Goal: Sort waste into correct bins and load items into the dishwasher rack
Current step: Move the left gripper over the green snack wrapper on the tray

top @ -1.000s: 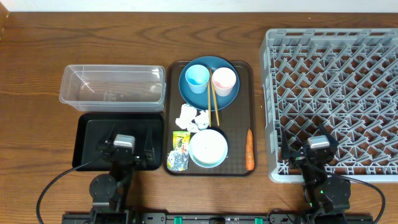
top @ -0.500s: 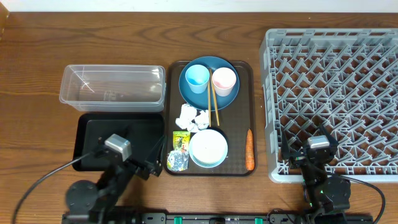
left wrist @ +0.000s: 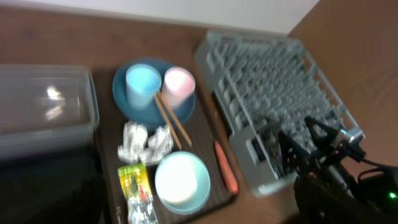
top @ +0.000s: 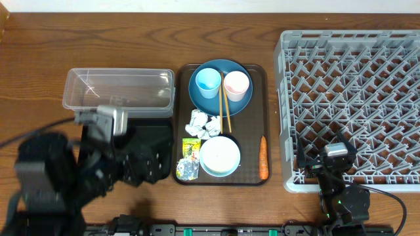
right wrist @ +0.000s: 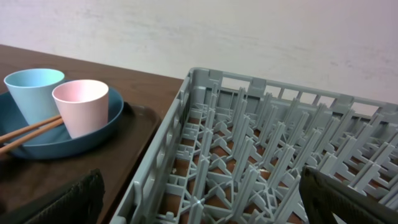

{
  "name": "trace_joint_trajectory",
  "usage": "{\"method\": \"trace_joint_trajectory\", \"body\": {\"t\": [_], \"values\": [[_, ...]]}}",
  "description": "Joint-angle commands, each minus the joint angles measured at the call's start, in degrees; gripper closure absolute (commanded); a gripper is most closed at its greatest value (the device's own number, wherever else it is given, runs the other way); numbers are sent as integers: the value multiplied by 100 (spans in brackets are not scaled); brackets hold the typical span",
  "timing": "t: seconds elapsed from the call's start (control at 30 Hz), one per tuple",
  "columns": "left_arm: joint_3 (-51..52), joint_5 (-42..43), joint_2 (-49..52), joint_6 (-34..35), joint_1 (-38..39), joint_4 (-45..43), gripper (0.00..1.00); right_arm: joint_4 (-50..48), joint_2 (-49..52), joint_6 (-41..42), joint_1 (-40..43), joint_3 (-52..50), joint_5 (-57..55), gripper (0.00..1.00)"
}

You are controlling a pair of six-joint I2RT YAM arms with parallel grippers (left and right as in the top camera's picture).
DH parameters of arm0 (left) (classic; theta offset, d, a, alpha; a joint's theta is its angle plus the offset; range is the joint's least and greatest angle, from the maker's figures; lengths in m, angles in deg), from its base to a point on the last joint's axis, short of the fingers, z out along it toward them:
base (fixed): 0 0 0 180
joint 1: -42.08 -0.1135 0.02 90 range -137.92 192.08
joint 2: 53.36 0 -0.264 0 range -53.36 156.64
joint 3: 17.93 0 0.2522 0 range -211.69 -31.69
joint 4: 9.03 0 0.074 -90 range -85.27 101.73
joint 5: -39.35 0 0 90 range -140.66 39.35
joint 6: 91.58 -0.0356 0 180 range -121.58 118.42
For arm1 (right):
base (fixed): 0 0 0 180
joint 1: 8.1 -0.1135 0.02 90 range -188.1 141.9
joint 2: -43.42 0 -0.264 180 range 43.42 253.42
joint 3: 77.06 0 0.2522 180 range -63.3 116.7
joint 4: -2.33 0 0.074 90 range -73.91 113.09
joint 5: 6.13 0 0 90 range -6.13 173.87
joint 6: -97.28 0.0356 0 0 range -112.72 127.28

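Observation:
On the brown serving tray (top: 254,124) a dark-blue plate (top: 226,66) carries a light-blue cup (top: 208,82), a pinkish cup (top: 236,85) and chopsticks (top: 226,110). Below them lie crumpled napkins (top: 204,123), a yellow-green wrapper (top: 189,157), a white bowl (top: 220,156) and an orange carrot (top: 263,157). The clear tub (top: 118,92) stands left, with the black tray (top: 161,133) in front of it. My left gripper (top: 141,167) hangs blurred above that tray, holding nothing. My right gripper (right wrist: 211,202) stands open and empty over the near-left corner of the grey rack (top: 354,85).
The raised left arm (top: 59,170) hides most of the black tray in the overhead view. The right arm's base (top: 341,200) sits at the table's front edge below the rack. Bare wood lies between the serving tray and the rack.
The left arm has lifted off its rest and swung up and left, looming large and blurred over the black tray. The right arm has not moved.

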Motion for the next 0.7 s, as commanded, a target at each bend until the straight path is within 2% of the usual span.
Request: {"method": "trace_joint_trajectory", "body": {"t": [0.0,0.5,0.67], "values": [[-168,55,448,-146,-20,278,2,22,2,-39,-39,-9,2,1],[-111,-24,1147,-142,-20,643,2,22,2,-39,-37,-9,2,1],[-68,-804,1156,326,-20,660,2,22,2,-39,-37,-9,2,1]]}}
